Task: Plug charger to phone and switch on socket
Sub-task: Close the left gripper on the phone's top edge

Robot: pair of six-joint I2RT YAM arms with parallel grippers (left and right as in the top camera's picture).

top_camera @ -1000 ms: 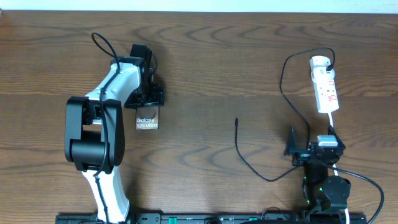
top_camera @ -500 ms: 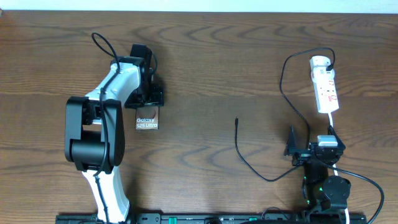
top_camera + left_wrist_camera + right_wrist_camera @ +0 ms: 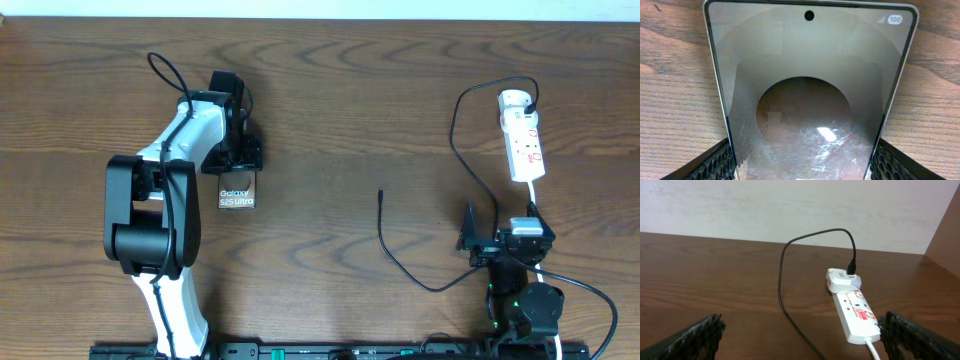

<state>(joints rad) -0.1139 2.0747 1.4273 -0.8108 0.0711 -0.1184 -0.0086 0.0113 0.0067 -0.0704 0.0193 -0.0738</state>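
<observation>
The phone (image 3: 237,190) lies flat on the wooden table, dark bronze with white "Galaxy S25 Ultra" lettering. My left gripper (image 3: 238,163) is part open around its far end. In the left wrist view the phone (image 3: 810,75) fills the frame and the black fingers (image 3: 712,165) are at both of its side edges. The charger's black cable (image 3: 398,262) loops across the table, and its plug tip (image 3: 380,194) lies loose mid-table. The white socket strip (image 3: 525,140) sits at the far right and also shows in the right wrist view (image 3: 855,312). My right gripper (image 3: 498,232) is open and empty, just in front of the strip.
A white adapter (image 3: 842,277) is plugged into the strip's far end with the black cable (image 3: 785,280) arching out of it. The strip's white cord (image 3: 874,350) runs back toward my right arm. A pale wall stands behind the table.
</observation>
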